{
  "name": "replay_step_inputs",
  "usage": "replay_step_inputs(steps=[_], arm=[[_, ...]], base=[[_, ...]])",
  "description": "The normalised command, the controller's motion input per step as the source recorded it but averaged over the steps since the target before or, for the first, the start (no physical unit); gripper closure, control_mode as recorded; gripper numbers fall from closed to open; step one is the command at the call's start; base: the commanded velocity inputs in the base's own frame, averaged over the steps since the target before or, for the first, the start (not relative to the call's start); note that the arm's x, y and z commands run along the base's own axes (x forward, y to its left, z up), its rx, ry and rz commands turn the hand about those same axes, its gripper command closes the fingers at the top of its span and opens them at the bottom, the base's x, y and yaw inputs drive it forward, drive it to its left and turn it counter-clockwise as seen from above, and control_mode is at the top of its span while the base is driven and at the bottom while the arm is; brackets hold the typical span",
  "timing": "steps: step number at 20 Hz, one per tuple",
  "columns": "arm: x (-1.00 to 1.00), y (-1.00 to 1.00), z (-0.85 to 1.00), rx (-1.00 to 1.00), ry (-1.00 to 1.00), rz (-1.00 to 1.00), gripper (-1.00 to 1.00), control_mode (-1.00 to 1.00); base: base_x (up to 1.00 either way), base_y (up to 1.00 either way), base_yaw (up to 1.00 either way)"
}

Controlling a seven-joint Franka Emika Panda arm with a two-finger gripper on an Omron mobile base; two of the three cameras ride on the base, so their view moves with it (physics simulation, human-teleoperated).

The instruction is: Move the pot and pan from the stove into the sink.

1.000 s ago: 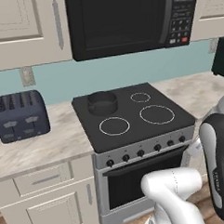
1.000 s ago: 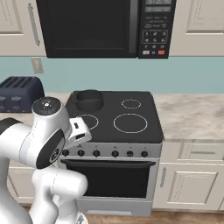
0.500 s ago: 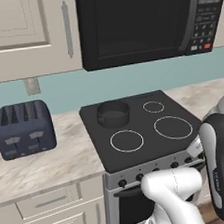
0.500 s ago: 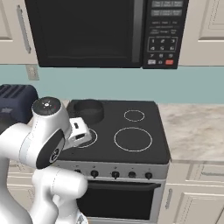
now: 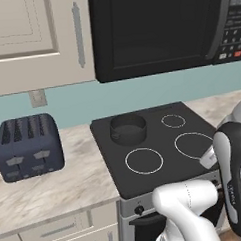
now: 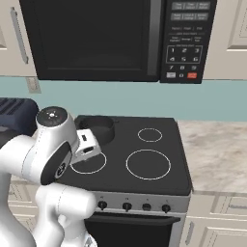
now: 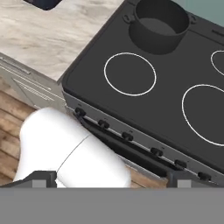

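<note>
Closest to me, the gripper (image 7: pixel 111 178) hangs low in front of the range with its jaws spread wide and nothing between them; the two dark fingertips (image 7: pixel 41 177) stand far apart at the bottom of the hand view. It is held out over the wooden floor (image 7: pixel 11 127), short of the stove's front edge and well apart from anything on the cooktop.

Just beyond the fingertips runs the silver front panel with its row of black knobs (image 7: pixel 127 136), and below that the dark oven door handle. Past the knobs lies the stove (image 5: pixel 160 178), a black glass top with white burner rings. The near left ring (image 7: pixel 130 73) is bare, and so are the rings to its right.

The pot (image 7: pixel 159 26) stands upright on the far left burner, dark grey and matte, tall-walled, with small loop handles at its sides. It is well beyond the gripper, across the whole depth of the cooktop, and nothing touches it. In the left base view it (image 5: pixel 128 128) sits at the back of the glass, close to the pale blue wall; in the right base view part of it (image 6: pixel 101 126) shows behind the arm's white wrist and hand.

To the left of the stove, on the pale marbled counter (image 5: pixel 70 182), a dark blue four-slot toaster (image 5: pixel 28 146) stands apart from the cooktop. Above the stove hangs a black microwave (image 6: pixel 120 38) with a keypad (image 6: pixel 185 53) on its right side, and cream cabinets (image 5: pixel 33 39) flank it.
</note>
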Motion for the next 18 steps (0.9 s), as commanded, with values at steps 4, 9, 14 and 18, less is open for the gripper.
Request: replay_step_inputs(steps=[4, 9, 14, 18], arm=[[0.45, 0.23, -0.03, 0.00, -0.04, 0.00, -1.00, -1.00], [0.47, 0.36, 0.00, 0.00, -0.08, 0.00, -1.00, -1.00], [0.43, 0.36, 0.00, 0.00, -0.10, 0.00, -1.00, -1.00], [0.42, 0.29, 0.00, 0.00, -0.06, 0.00, -1.00, -1.00]], base=[[0.00, 0.00, 0.00], [0.00, 0.00, 0.00], [0.00, 0.00, 0.00], [0.00, 0.00, 0.00]])
